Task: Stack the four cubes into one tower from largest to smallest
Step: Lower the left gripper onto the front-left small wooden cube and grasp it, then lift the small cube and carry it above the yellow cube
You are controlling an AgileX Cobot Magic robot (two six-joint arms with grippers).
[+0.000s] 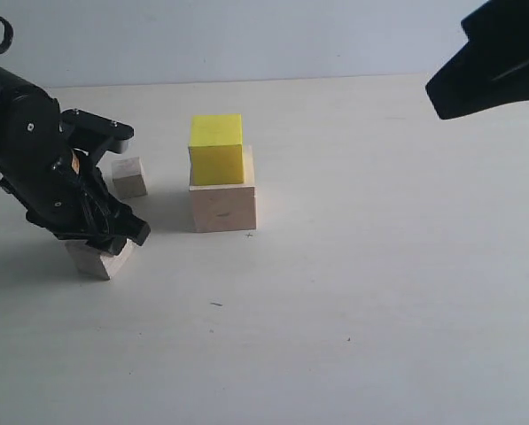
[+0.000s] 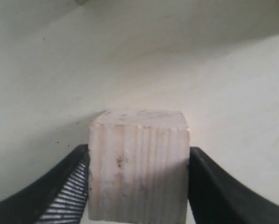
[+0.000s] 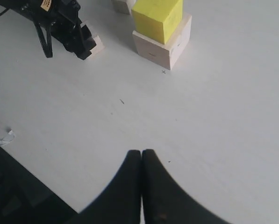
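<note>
On the table (image 1: 379,292), the mid cube (image 1: 216,149) is sitting on the large cube (image 1: 223,208), shifted toward its left side. Left of this pair, the far small cube (image 1: 129,177) is lying apart. In front of that and further left, the near small cube (image 1: 100,259) is sitting tilted between the left gripper's (image 2: 138,196) fingers, both touching its sides.

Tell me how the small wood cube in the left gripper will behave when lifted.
Probably rigid: the small pale wood cube shows solid grain and square edges. Likely light, being small bare wood. Its flat sides sit against the left gripper's ribbed pads, so slipping or rolling seems unlikely.
</note>
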